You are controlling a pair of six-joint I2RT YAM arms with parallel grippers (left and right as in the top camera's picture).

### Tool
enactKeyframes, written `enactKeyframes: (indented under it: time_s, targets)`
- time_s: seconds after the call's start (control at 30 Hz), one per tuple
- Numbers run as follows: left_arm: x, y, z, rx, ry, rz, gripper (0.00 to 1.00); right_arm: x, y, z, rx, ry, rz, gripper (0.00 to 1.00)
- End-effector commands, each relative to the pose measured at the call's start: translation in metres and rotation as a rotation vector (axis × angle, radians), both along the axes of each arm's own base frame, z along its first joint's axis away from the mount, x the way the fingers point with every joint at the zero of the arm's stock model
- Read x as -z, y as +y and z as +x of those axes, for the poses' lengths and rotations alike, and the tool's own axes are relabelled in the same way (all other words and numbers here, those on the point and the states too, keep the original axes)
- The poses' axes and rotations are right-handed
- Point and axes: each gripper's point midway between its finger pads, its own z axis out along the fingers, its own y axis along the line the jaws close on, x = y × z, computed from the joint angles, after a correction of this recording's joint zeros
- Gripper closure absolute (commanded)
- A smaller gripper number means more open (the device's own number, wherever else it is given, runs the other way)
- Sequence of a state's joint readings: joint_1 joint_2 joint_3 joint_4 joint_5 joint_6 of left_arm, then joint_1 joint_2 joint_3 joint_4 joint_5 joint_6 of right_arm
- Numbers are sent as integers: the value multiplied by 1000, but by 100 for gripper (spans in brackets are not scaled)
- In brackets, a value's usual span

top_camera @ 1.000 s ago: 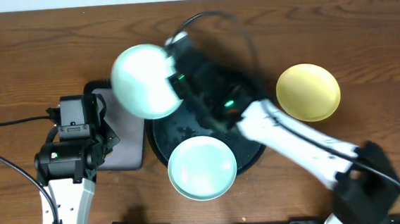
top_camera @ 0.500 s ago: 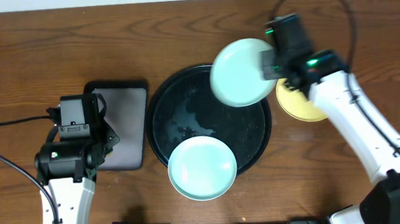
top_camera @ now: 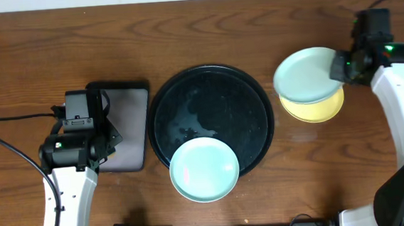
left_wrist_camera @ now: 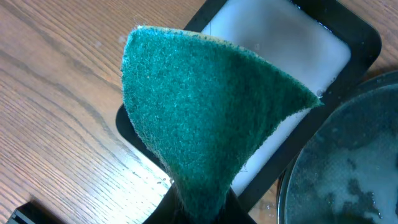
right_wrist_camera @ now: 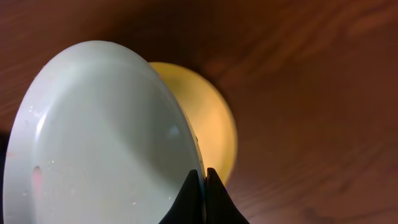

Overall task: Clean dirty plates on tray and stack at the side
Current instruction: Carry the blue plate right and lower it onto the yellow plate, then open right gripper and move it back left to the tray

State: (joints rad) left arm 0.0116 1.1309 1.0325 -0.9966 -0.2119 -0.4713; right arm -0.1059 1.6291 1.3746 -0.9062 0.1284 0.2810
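Observation:
My right gripper [top_camera: 343, 70] is shut on the rim of a mint-blue plate [top_camera: 305, 75] and holds it over the yellow plate [top_camera: 319, 107], which lies on the table at the right. In the right wrist view the held plate [right_wrist_camera: 102, 134] covers most of the yellow plate [right_wrist_camera: 214, 124], with the fingers [right_wrist_camera: 203, 180] pinching its edge. A second mint-blue plate [top_camera: 204, 169] rests on the front rim of the round black tray [top_camera: 208, 98]. My left gripper [top_camera: 88, 139] is shut on a green sponge [left_wrist_camera: 199, 124] above the small rectangular tray [left_wrist_camera: 292, 50].
The rectangular black tray [top_camera: 128, 129] lies left of the round tray. The round tray's wet floor shows in the left wrist view [left_wrist_camera: 348, 168]. Cables run at the far left and the top right.
My right arm has swung right with the mint-blue plate, from above the round tray's left side to over the yellow plate. The left arm has barely shifted.

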Motion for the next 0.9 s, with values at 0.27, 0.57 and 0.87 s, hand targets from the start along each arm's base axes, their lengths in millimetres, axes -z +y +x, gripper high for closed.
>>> enactKeyframes:
  time_s: [0.27, 0.57, 0.87]
  targets:
    - [0, 2, 0, -10, -1, 3, 93, 51, -26, -13, 128, -26, 6, 99]
    - [-1, 2, 1, -10, -4, 4, 93, 82, -10, -21, 95, -22, 78, 51]
    - [-1, 2, 2, -10, -13, 4, 92, 76, 85, -10, -297, -55, 302, 38]
